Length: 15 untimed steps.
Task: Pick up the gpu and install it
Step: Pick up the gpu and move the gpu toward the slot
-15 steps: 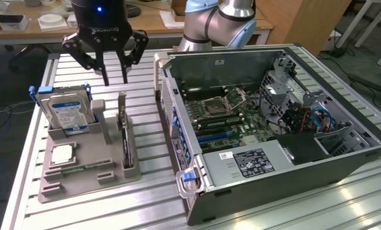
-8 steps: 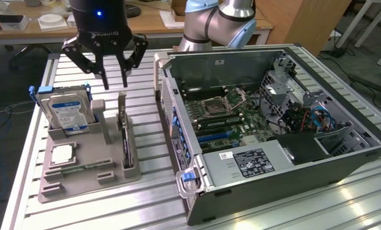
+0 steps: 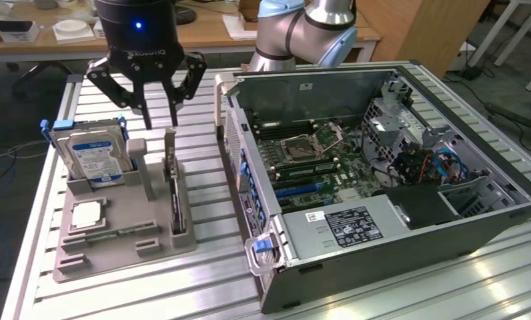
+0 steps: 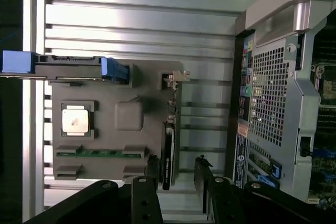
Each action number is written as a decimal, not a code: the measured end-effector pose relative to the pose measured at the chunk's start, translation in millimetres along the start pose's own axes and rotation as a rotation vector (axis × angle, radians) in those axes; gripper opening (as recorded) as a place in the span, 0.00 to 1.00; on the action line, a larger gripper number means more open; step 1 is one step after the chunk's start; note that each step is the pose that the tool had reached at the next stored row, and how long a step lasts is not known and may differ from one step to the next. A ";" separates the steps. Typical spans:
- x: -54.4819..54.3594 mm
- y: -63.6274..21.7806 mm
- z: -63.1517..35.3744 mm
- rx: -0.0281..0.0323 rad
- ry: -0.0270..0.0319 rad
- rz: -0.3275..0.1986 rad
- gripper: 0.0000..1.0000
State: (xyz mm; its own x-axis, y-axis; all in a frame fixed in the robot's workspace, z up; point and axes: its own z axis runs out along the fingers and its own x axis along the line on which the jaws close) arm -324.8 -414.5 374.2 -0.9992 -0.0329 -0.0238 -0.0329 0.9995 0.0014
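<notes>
The gpu (image 3: 173,190) is a slim dark card standing on edge in a slot of the grey holder tray (image 3: 114,250), its silver bracket (image 3: 169,143) at the far end. My gripper (image 3: 159,122) hangs open just above that bracket end, touching nothing. In the wrist view the gpu (image 4: 167,153) runs as a thin dark strip toward the gap between my two fingertips (image 4: 152,163), and its bracket (image 4: 176,77) is at the other end. The gripper (image 4: 176,167) holds nothing. The open computer case (image 3: 275,233) lies at the exterior view's right, motherboard (image 3: 323,157) exposed.
In the same tray stand a silver hard drive (image 3: 91,157) with a blue-white label, a processor chip (image 3: 87,213) and a green memory stick (image 3: 114,235). The case's perforated wall (image 4: 268,103) rises close beside the tray. Desks and cables lie beyond the slatted metal table (image 3: 203,280).
</notes>
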 end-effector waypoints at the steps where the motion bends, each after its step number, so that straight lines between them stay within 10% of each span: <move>1: 0.1 -0.8 0.7 -0.0004 -0.0002 0.000 0.41; 15: 0.6 -11.4 6.4 -0.0015 -0.0001 -0.001 0.41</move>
State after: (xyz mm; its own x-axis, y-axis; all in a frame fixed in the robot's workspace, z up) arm -324.9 -426.0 367.8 -0.9991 -0.0336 -0.0239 -0.0337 0.9994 0.0029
